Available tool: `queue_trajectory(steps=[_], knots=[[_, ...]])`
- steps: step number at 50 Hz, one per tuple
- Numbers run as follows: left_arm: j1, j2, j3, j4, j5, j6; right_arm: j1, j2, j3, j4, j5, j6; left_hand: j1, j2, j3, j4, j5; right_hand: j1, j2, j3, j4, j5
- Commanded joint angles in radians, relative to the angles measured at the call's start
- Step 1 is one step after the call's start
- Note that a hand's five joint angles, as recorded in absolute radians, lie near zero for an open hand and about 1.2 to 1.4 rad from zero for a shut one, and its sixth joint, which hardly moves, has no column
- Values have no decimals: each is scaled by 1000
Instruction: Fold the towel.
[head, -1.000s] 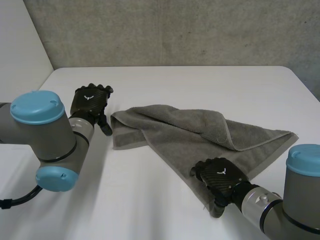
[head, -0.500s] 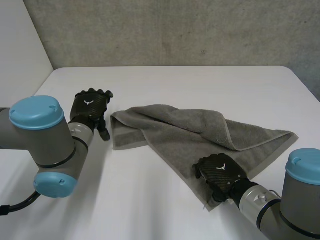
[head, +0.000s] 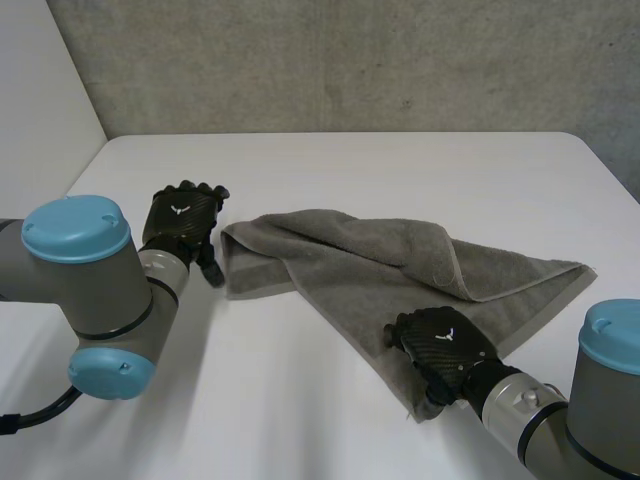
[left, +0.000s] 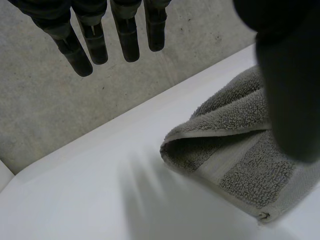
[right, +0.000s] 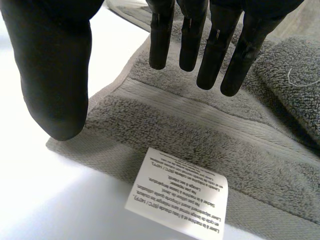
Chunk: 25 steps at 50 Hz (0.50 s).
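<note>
A grey towel (head: 380, 262) lies rumpled and partly folded over itself across the middle of the white table (head: 400, 165). My left hand (head: 180, 217) hovers just beside the towel's left corner (left: 215, 150), fingers (left: 95, 42) straight, thumb apart, holding nothing. My right hand (head: 440, 347) is over the towel's near corner, where a white care label (right: 177, 197) lies under its palm. Its fingers (right: 215, 42) are straight above the cloth and the thumb (right: 55, 75) stands apart, with no cloth pinched.
A grey concrete wall (head: 350, 60) stands behind the table's far edge. Bare white tabletop lies in front of the towel (head: 270, 400) and beyond it. The table's left edge runs beside my left arm (head: 90, 290).
The right hand has shifted slightly left and forward over the near corner, its fingers curling then straightening again. The left hand has stayed nearly still beside the towel's left corner. The towel has not moved.
</note>
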Motion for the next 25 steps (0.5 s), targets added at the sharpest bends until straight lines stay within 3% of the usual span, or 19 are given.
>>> queue_trajectory(steps=[1, 25], knots=[[2, -6, 2, 0, 0, 0, 9, 3, 5, -2, -9, 5, -87, -86, -78, -98, -221, -41, -56, -47, -46, -10], [2, -10, -3, 0, 0, -1, 28, 67, -13, -49, 0, -11, -87, -86, -78, -98, -221, 68, 53, 62, 63, 99]])
